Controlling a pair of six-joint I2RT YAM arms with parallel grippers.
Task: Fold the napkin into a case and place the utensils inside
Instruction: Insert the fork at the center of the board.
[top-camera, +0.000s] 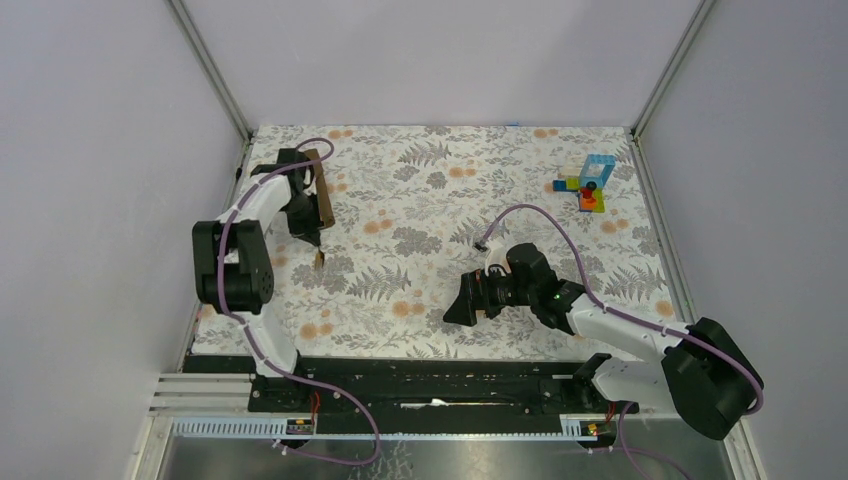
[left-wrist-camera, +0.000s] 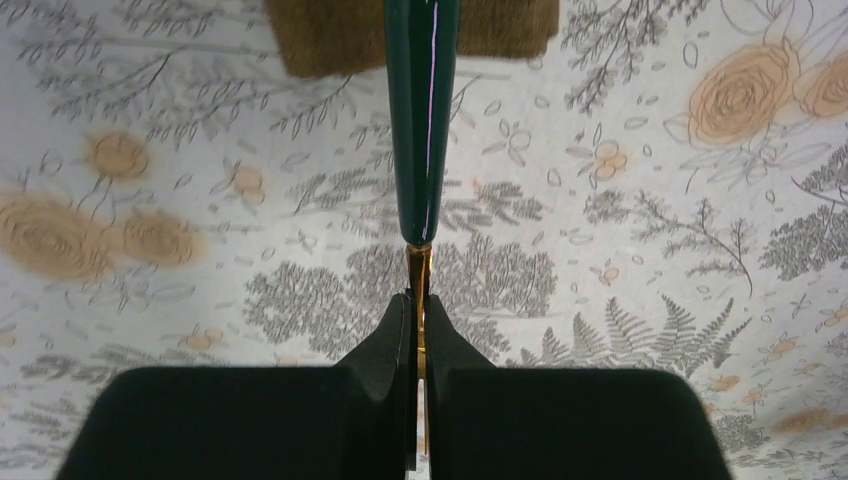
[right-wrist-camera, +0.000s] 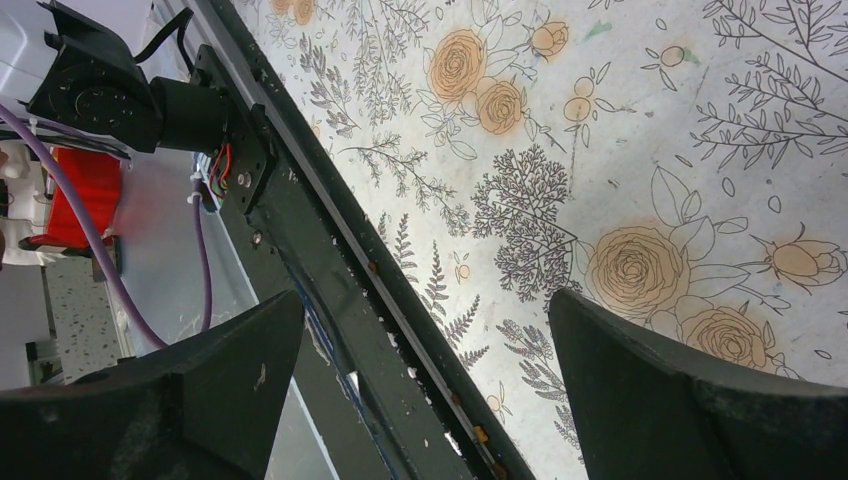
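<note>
The utensil (left-wrist-camera: 421, 120) looks glossy, the napkin (left-wrist-camera: 320, 35) matte cloth.

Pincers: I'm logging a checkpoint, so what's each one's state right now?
Left pincer: closed on a green-handled utensil.
Right pincer: open, holding nothing.

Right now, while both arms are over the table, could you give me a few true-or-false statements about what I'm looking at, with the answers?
1. The left jaws are shut on a utensil. True.
2. That utensil's handle is bright red. False: it is dark green.
3. The brown napkin lies near the left arm. True.
4. The right jaws hold the napkin. False: they stand wide open with nothing between them, over the flowered cloth.
5. The blocks sit right beside the napkin. False: the toy blocks are in the far right corner, across the table from it.
</note>
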